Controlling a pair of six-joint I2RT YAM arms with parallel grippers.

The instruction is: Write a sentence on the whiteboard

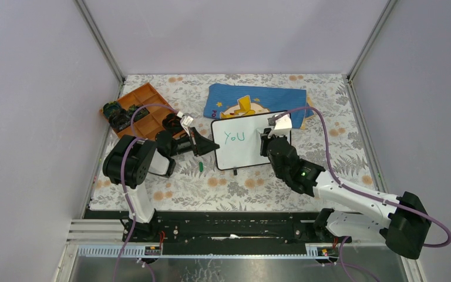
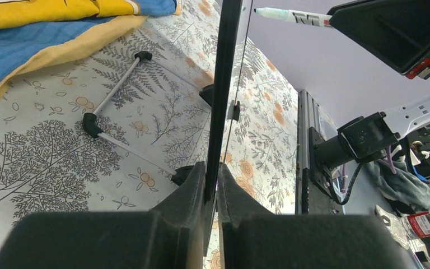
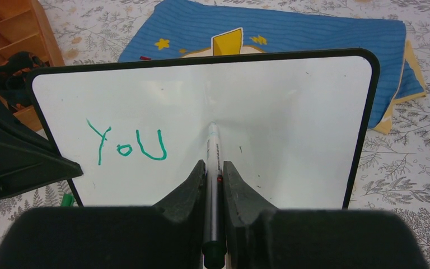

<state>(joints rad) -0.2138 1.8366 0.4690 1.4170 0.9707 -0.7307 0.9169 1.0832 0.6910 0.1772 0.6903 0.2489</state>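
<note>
Looking down from above, the whiteboard [image 1: 246,155] sits near the middle of the table [image 1: 340,153], just in front of a blue cloth [image 1: 258,97] that lies toward the far edge. The left gripper [image 1: 208,145] meets the board's left edge, and the right gripper [image 1: 268,138] hangs over its right half. The sentence [image 1: 234,137] is only begun: one green word, "You", at the upper left. An orange tray [image 1: 147,100] fills the far left corner, and a small green cap [image 1: 201,167] lies on the table beside the left gripper.

From the left wrist, the whiteboard [image 2: 224,84] shows edge-on, its black frame pinched between the narrow-set fingers of the left gripper [image 2: 211,171]. I judge the clamp is there to stop the board sliding under the pen. The marker [image 2: 291,15] juts from the right gripper [image 2: 392,33] on the writing side.

From the right wrist, the right gripper [image 3: 214,165] is closed on the marker [image 3: 211,140], the barrel in line with the fingers so the tip leads. The tip points at the whiteboard [image 3: 291,112] just right of the sentence [image 3: 126,147], a likely start for the next word. Whether it touches the surface I cannot tell. The left gripper [image 3: 17,151] shows at the board's left edge.
</note>
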